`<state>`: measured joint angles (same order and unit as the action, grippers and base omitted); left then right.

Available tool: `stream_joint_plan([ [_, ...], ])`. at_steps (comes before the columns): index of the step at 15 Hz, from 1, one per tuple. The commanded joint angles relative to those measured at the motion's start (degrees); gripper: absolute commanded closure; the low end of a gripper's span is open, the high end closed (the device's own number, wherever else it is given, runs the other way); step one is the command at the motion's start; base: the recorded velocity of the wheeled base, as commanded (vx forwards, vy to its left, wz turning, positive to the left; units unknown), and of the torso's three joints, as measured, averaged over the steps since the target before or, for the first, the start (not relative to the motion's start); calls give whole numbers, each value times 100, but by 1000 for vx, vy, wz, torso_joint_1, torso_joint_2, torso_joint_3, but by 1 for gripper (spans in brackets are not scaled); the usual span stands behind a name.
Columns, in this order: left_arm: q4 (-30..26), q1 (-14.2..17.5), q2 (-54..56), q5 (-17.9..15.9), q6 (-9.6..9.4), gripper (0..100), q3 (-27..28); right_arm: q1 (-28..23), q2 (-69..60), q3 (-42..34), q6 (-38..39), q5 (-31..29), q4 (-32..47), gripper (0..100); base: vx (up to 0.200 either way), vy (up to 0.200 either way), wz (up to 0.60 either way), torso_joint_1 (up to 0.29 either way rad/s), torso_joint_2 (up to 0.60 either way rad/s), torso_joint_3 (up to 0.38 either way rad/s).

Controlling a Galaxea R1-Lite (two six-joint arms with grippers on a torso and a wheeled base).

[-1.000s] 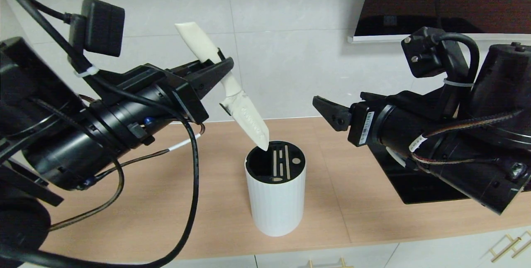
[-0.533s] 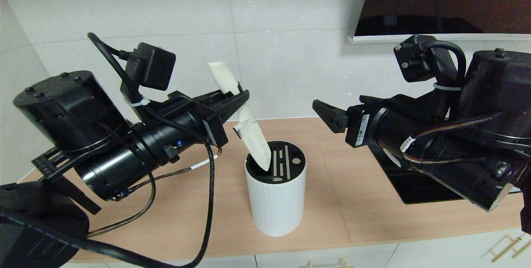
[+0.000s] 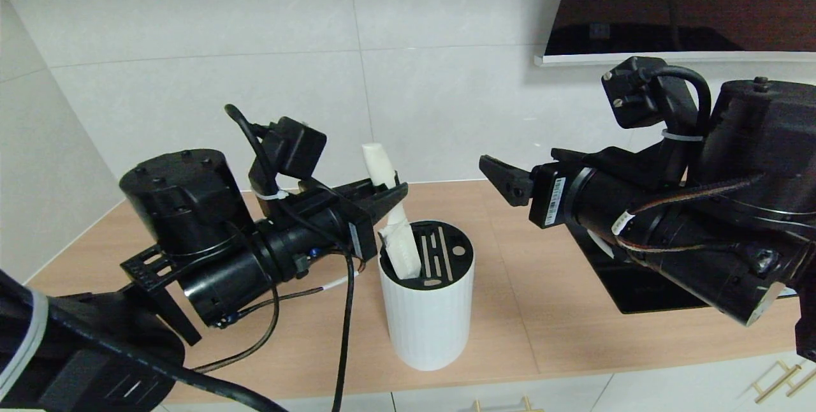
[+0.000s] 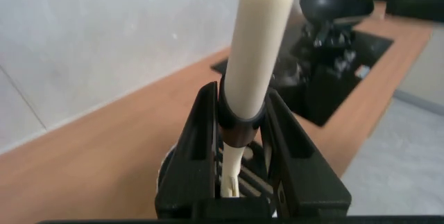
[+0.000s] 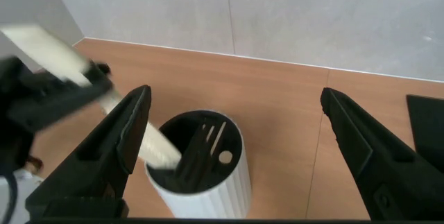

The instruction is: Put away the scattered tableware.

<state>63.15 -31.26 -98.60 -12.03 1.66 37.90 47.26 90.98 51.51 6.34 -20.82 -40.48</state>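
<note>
Gone lower into the middle of the frame, left gripper (image 3: pixel 394 195) clamped on the white knife (image 3: pixel 380 166), blade now partly in the holder (image 3: pixel 427 316) on the surface (image 3: pixel 542 297), so nearly put away; right gripper (image 5: pixel 234 96) wide apart nearby.

Bright even light, soft shadows on countertop (image 3: pixel 561 335), reflections on range hood (image 3: pixel 637 4)

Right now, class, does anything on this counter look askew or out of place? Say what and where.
Yes: the white knife, gripped by the left gripper, leans tilted in the wide opening of the white holder, beside the narrow slots rather than in one. Nothing looks spilled or broken.
</note>
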Motion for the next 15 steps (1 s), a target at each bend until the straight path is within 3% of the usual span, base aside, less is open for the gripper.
stream_joint_plan([
  [1,13,-82,-353,8,1,100,-55,2,16,0,-1,-1,-3,0,0,0,0,0,0,0],
  [10,383,-153,-889,184,1,100,-72,2,25,-9,-1,-1,-12,0,0,0,0,0,0,0],
  [11,453,-153,-854,201,10,0,-63,2,25,-9,-1,-1,-3,0,0,0,0,0,0,0],
  [15,506,-170,-652,228,19,0,-90,2,25,-9,-1,-1,-12,0,0,0,0,0,0,0],
])
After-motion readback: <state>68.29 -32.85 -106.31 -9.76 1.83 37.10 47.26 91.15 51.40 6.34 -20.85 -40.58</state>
